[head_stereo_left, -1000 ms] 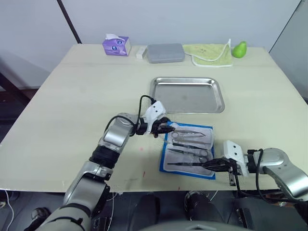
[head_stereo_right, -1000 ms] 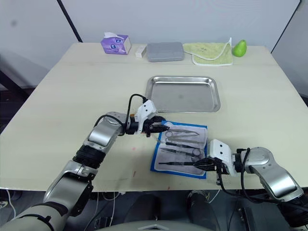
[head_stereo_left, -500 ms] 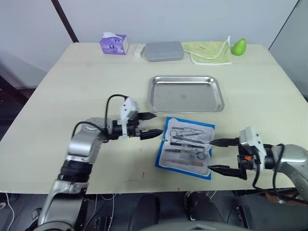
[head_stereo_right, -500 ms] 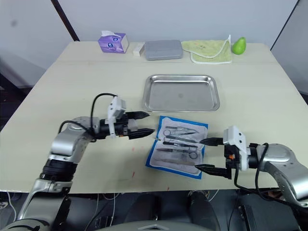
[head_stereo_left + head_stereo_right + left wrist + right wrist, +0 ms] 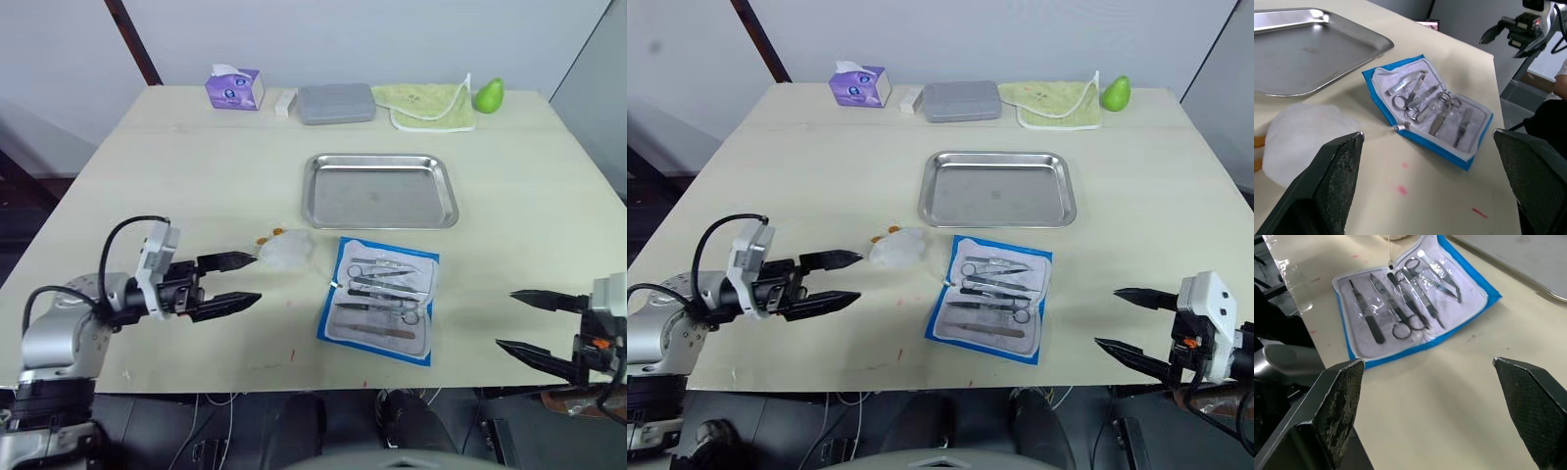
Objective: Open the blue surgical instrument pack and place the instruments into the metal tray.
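Blue-edged and pale-lined, the blue surgical instrument pack (image 5: 380, 300) is lying unfolded just in front of the metal tray (image 5: 380, 191), its long axis running toward that tray. The instruments (image 5: 1400, 298) are resting crosswise on its lining (none in the tray, which is sitting bare). The left gripper (image 5: 227, 282) is hanging spread and empty well to the pack's left; the right gripper (image 5: 534, 325), likewise released, is hovering somewhat nearer, so it looks better placed.

Blue pack (image 5: 380, 299) with pale grey lining, silver tray (image 5: 380, 191), purple tissue box (image 5: 233, 89)
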